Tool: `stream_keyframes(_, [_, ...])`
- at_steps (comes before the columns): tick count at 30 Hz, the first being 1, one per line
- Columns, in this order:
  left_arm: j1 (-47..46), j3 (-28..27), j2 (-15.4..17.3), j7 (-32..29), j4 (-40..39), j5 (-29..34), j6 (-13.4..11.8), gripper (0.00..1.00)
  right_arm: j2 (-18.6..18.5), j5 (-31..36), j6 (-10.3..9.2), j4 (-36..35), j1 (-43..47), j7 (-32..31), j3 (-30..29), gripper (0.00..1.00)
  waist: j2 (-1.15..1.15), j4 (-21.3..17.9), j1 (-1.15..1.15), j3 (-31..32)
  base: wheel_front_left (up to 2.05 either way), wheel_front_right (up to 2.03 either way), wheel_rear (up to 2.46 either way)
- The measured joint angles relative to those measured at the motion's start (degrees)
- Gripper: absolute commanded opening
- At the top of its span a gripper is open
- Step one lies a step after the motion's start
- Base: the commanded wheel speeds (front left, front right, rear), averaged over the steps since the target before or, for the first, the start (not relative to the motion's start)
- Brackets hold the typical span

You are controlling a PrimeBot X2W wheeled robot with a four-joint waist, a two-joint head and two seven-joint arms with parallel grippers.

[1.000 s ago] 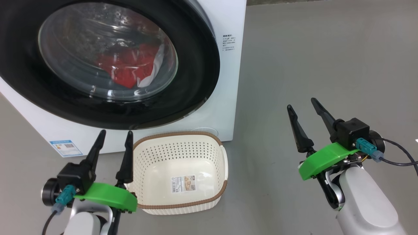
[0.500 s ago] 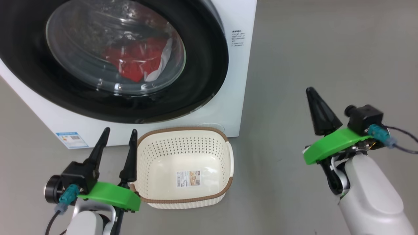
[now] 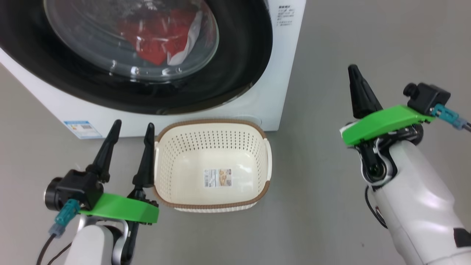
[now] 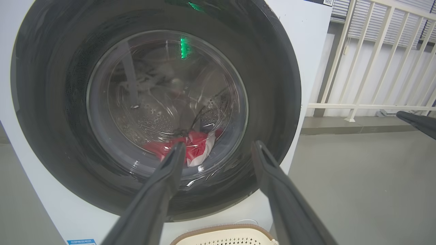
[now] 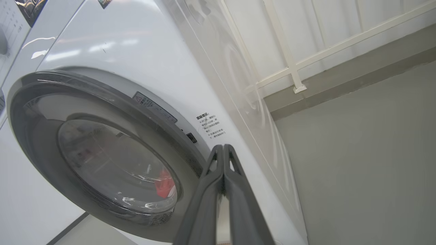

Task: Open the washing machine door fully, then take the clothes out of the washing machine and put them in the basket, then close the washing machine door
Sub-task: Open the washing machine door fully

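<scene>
Head view: the washing machine (image 3: 276,84) stands on the grey floor (image 3: 349,36), with the washing machine door (image 3: 243,66) slightly ajar, its right edge standing off the machine's front. The basket (image 3: 180,158) sits on the floor just before the machine's base. The clothes (image 3: 154,36) lie inside the machine, behind the glass. The left pincer (image 3: 133,123), fingers spread, hovers low before the machine; the right pincer (image 3: 354,70), fingers pressed together, hangs off the machine's right side.
</scene>
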State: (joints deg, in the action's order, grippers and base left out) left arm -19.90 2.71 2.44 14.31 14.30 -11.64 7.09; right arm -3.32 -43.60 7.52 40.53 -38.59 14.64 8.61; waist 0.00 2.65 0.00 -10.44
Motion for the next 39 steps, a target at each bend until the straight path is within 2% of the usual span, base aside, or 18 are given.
stream_keyframes(7, [-0.44,0.19,0.00,0.00,-1.82,-0.07,0.00,1.00,-0.18,-16.22,0.00,1.97,-6.02,-2.44,6.56,0.00,0.00,0.77,0.00,-3.71,0.00,0.00,0.00])
stream_keyframes(13, [-2.66,0.18,0.01,0.01,-3.90,-0.65,0.01,1.00,-0.29,-27.60,0.00,-0.13,-10.56,-7.20,8.21,0.00,0.00,1.38,0.00,-7.28,0.00,0.00,0.00])
stream_keyframes(26, [-4.79,1.56,1.26,0.25,-6.57,-3.11,0.07,1.00,-1.05,-38.05,0.00,-2.53,-18.76,-17.72,4.36,0.00,0.00,3.43,0.00,-13.91,0.00,0.00,0.00])
stream_keyframes(39, [-7.69,3.00,1.37,0.25,-7.66,-4.20,0.07,1.00,-1.42,-43.13,-0.07,-0.93,-27.07,-26.05,2.49,0.00,0.00,5.00,0.00,-19.10,0.00,0.00,0.00])
